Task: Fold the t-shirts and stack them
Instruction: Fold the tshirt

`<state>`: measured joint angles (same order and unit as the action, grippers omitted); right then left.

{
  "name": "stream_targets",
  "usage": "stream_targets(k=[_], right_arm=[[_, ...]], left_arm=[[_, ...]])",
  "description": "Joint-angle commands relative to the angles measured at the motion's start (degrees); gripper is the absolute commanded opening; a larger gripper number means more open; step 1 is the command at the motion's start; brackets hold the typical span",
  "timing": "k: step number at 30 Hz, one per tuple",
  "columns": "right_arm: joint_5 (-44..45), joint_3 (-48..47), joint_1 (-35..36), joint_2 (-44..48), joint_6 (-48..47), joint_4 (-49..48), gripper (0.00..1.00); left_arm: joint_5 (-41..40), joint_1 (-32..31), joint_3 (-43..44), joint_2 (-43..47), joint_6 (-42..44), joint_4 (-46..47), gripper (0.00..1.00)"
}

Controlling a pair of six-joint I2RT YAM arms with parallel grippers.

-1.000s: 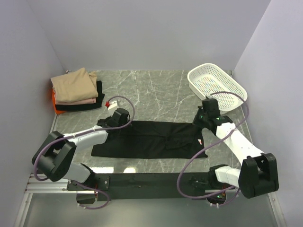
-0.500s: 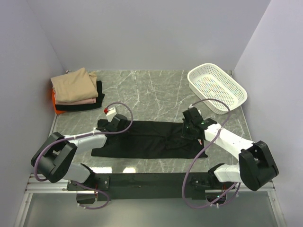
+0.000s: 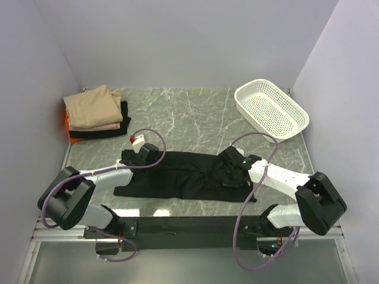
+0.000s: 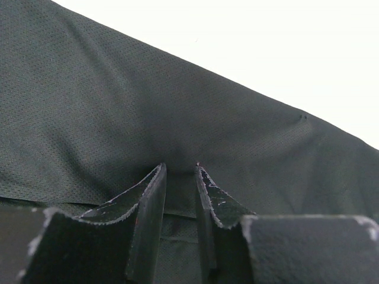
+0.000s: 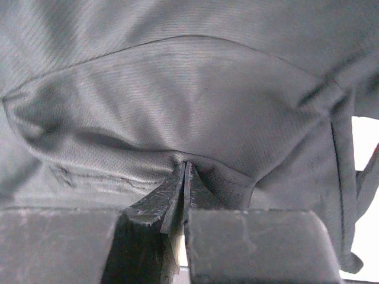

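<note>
A plain black short-sleeved cloth t-shirt [image 3: 183,177] lies as a long folded band at the 6 o'clock side of the grey marble tabletop [image 3: 195,112], with the pile of folded tan, pink, black and orange t-shirts [image 3: 95,109] at 10 o'clock. The left gripper [image 4: 179,168] is partly open over the band's 9 o'clock end, and the right gripper [image 5: 185,165], fingers pressed tight, nips a fold toward 3 o'clock.
</note>
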<state>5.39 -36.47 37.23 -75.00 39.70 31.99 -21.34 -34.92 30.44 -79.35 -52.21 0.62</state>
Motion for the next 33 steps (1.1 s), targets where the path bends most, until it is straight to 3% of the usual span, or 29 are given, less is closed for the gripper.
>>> stream_targets(k=[1,7,13,20,26,33], right_arm=[[-2.91,-0.97,3.71,1.87,2.22,3.25,0.06],[-4.95,-3.78,5.66,4.6,2.66,4.65,0.06],[1.37,-4.93,5.31,7.5,4.32,7.47,0.08],[1.91,-2.64,-1.54,6.71,2.49,2.82,0.1],[0.94,-2.38,-8.75,3.73,-1.64,-0.25,0.1],[0.06,-5.62,-12.09,-7.95,-5.07,-4.38,0.09]], left_arm=[[-0.19,-0.15,-0.9,1.04,0.61,-1.06,0.33],[0.07,-0.24,-0.03,1.04,1.31,-1.06,0.32],[-3.17,-0.5,2.26,2.97,2.28,-3.6,0.32],[-4.41,-1.56,2.08,3.95,2.81,-3.08,0.33],[-3.35,-1.56,1.3,-0.62,1.32,-1.07,0.33],[-4.06,-1.56,0.15,-2.56,0.0,-1.06,0.33]])
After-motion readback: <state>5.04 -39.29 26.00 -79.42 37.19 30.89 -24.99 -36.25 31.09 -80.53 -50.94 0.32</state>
